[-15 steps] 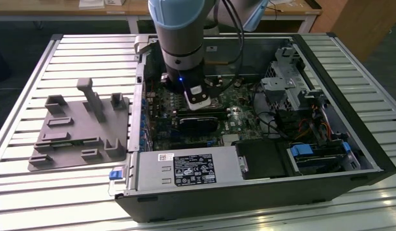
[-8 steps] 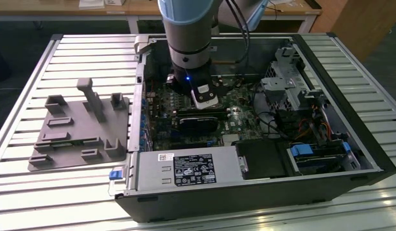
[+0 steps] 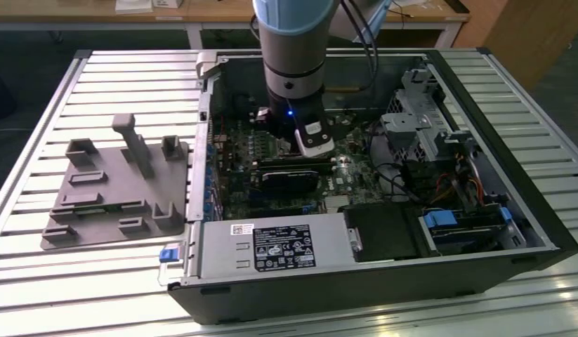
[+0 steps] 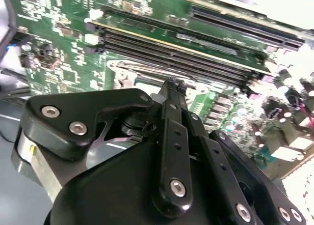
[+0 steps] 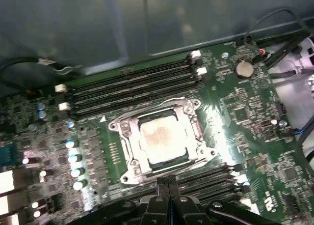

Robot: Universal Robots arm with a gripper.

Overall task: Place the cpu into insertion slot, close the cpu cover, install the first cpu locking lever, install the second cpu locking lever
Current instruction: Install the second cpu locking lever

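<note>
Green motherboard (image 5: 245, 112), cpu (image 5: 161, 139) under cpu cover (image 5: 128, 131)

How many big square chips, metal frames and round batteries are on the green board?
cpu: 1
cover: 1
round battery: 1
Total: 3

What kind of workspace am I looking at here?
Likely a lab or workshop bench for computer assembly: an open black desktop computer case lies on a slatted aluminium table, beside a grey moulded parts fixture, with wooden desks behind.
</note>
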